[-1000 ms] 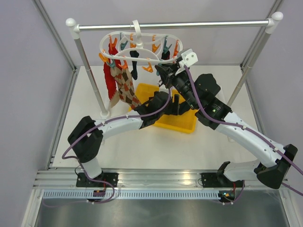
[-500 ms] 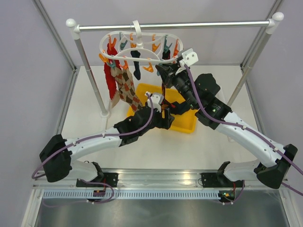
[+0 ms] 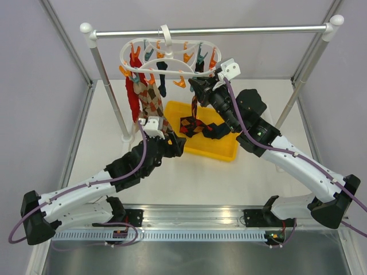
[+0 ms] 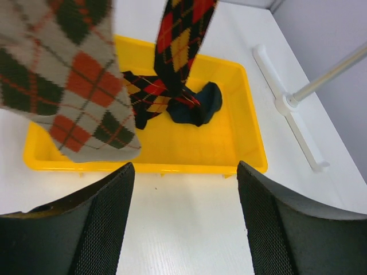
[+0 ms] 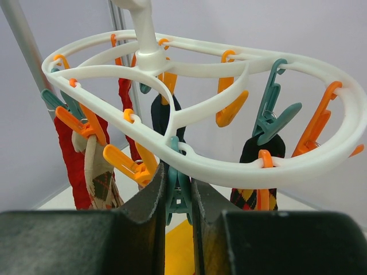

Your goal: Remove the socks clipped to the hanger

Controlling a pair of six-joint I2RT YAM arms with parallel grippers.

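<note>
- Top external view: the right gripper (image 3: 199,87) is working at the near ring of the hanger (image 3: 172,57), which is hanging from the rail (image 3: 258,28). A dark argyle sock (image 3: 194,109) is dangling below it into the yellow tray (image 3: 225,150). Judged step: holding open a different peg, not this sock's. This sock is still clipped to another peg behind.
- Left wrist view: the left gripper (image 4: 183,217) is hovering with fingers spread and empty, near the tray's front rim. A beige argyle sock (image 4: 63,86) is hanging close on the left, probably the next target. Bare table is lying open to the right as far as the stand foot (image 4: 292,114).
- Right wrist view: the jaws are pressing together on a teal peg (image 5: 176,197). An orange peg (image 5: 129,163) is crowding the left side, so backing straight out looks safest.
</note>
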